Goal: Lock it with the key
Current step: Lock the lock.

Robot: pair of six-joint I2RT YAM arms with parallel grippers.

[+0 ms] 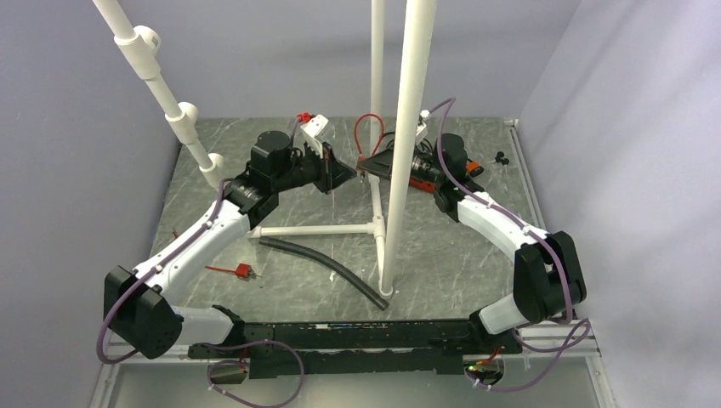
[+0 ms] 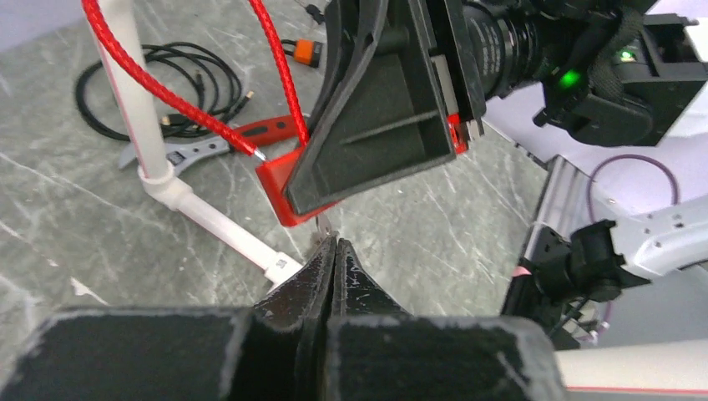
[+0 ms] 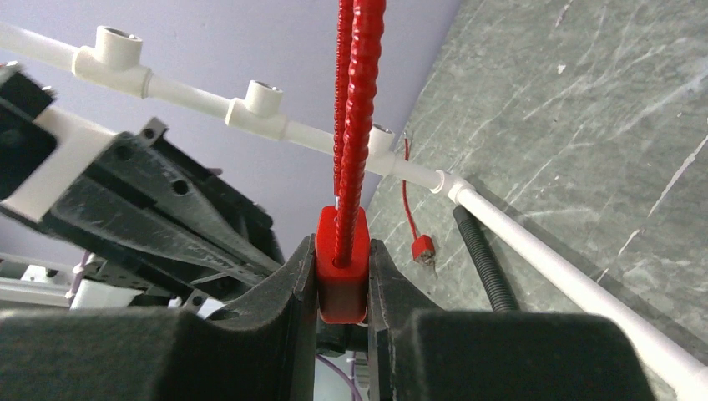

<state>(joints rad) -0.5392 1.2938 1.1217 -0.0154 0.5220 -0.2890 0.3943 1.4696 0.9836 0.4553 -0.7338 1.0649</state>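
Note:
My right gripper (image 3: 342, 244) is shut on the red lock (image 3: 341, 292), pads on its two flat sides. The lock's red cable (image 3: 355, 100) loops upward out of it. In the left wrist view the lock body (image 2: 275, 188) hangs above the table in the right gripper's fingers (image 2: 376, 125). Below it my left gripper (image 2: 334, 246) is shut, and a thin metal key (image 2: 324, 225) pokes from the lock's underside, just above its empty tips. From above, the left gripper (image 1: 340, 176) and right gripper (image 1: 374, 164) meet at the lock (image 1: 364, 160) beside the white pipe.
A white pipe frame (image 1: 400, 153) stands mid-table with a floor bar (image 1: 315, 229). A black ribbed hose (image 1: 327, 268) and a small red tag (image 1: 241, 271) lie nearer the arm bases. A red-handled wrench (image 2: 200, 150), a coiled black cable (image 2: 167, 92) and an orange plug (image 2: 307, 52) lie behind the lock.

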